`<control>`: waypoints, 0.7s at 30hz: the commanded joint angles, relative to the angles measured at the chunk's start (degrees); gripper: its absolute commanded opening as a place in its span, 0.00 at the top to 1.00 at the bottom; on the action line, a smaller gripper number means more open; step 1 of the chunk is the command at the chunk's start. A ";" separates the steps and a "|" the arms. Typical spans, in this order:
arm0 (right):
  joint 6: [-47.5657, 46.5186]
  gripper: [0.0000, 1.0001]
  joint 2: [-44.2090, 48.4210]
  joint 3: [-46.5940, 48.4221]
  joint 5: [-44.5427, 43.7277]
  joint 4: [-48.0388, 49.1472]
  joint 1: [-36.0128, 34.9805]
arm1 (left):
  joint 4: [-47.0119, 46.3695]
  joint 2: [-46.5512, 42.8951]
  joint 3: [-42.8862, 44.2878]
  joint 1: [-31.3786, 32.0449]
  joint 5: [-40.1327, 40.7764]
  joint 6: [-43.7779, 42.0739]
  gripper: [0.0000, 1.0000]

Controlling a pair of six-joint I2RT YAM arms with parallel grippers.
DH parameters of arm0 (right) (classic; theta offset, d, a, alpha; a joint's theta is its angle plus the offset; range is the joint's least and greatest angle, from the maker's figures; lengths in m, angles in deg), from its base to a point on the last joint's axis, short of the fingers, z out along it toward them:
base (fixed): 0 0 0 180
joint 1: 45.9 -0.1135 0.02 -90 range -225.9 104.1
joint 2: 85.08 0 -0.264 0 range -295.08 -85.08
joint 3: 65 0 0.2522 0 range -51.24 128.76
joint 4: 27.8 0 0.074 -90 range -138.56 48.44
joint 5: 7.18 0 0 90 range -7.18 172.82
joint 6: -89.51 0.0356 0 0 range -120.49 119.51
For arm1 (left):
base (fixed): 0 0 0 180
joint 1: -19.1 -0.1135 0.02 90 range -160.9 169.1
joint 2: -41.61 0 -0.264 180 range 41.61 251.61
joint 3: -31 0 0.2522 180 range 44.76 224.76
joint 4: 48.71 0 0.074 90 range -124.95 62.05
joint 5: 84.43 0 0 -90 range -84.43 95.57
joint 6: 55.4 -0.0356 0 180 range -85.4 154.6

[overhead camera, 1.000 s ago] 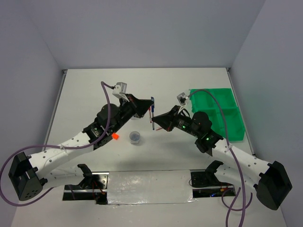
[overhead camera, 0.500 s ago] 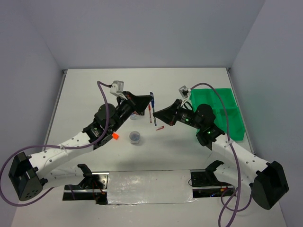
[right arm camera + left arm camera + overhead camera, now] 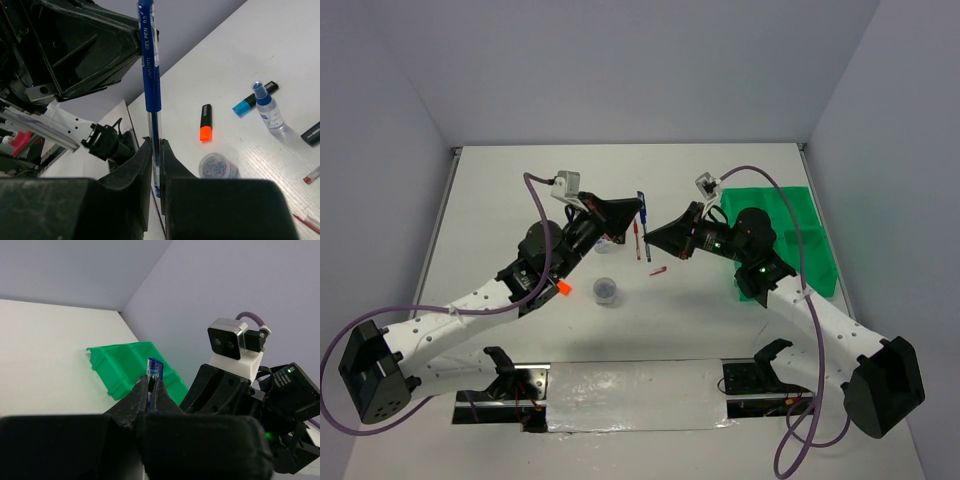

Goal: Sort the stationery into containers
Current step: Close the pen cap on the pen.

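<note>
Right wrist cam: our right hand [image 3: 155,146] pinches the blue pen [image 3: 150,75], long axis running crosswise to the grip; our left hand [image 3: 151,386] looks clamped on its far end. Pen hangs left of the green tray [image 3: 815,225], right arm nearer it.

Jar [image 3: 605,289] well left of tray [image 3: 817,225]

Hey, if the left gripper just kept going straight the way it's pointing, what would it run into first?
Most likely the right gripper, facing it close ahead and shut on the same blue pen the left gripper holds. The green tray lies farther beyond, though exact depth is unclear.
</note>
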 commanded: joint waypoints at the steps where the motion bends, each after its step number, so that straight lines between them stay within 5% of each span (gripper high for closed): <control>1: -0.92 1.00 0.56 9.48 -3.49 12.58 3.77 | 12.07 2.13 -4.07 2.81 -7.77 -2.93 1.00; 10: 0.75 1.00 -0.58 11.42 0.90 16.10 4.58 | 12.24 1.07 -5.48 3.26 -6.20 -2.49 1.00; 15: -3.12 1.00 -1.20 8.96 1.26 12.23 2.29 | 19.69 -0.60 0.31 3.34 -0.57 -1.79 0.98; 18: -3.03 1.00 -2.51 8.17 -0.23 9.86 1.94 | 23.65 -1.30 5.58 3.34 3.82 -1.70 0.67; 20: -2.42 1.00 -3.65 6.25 -1.20 10.29 2.03 | 25.15 -2.09 9.35 3.26 6.71 -1.96 0.34; 21: -2.33 1.00 -4.18 5.97 -1.55 9.86 1.94 | 26.03 -2.44 10.51 3.34 7.86 -2.05 0.26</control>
